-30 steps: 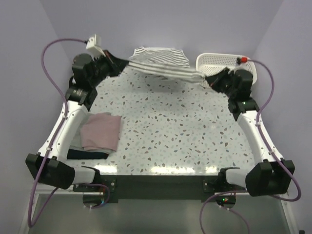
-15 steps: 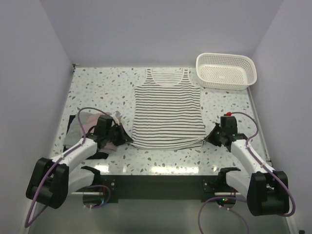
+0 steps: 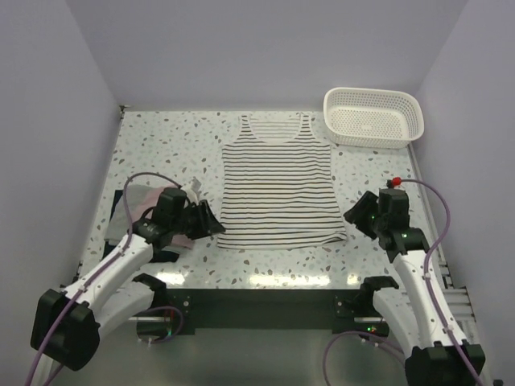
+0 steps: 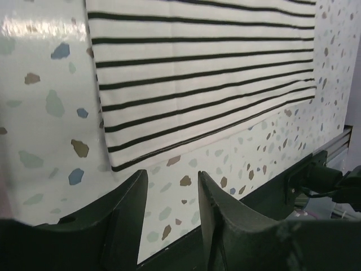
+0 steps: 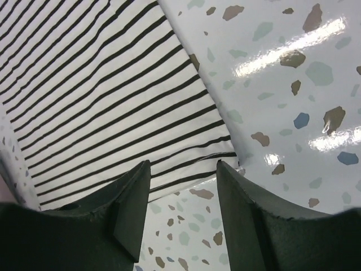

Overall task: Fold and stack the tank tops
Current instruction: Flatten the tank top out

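Observation:
The white tank top with thin black stripes [image 3: 278, 185] lies spread flat in the middle of the table, straps toward the far edge and hem toward me. My left gripper [image 3: 212, 226] stands open just off the hem's left corner, apart from the cloth [image 4: 197, 73], nothing between its fingers [image 4: 131, 209]. My right gripper [image 3: 352, 216] is open at the hem's right corner [image 5: 225, 152], its fingers [image 5: 135, 197] empty above the cloth edge. A folded dusty pink tank top [image 3: 138, 200] rests on a dark one [image 3: 166, 256] at the left, partly hidden by my left arm.
A white lattice basket [image 3: 372, 117] stands at the back right corner. The table's black front edge [image 4: 316, 169] runs close beneath both grippers. Purple cables loop over both arms.
Both grippers carried the striped top from the far edge toward me and laid it flat. They have since opened, let go of the hem corners, and drawn slightly outward.

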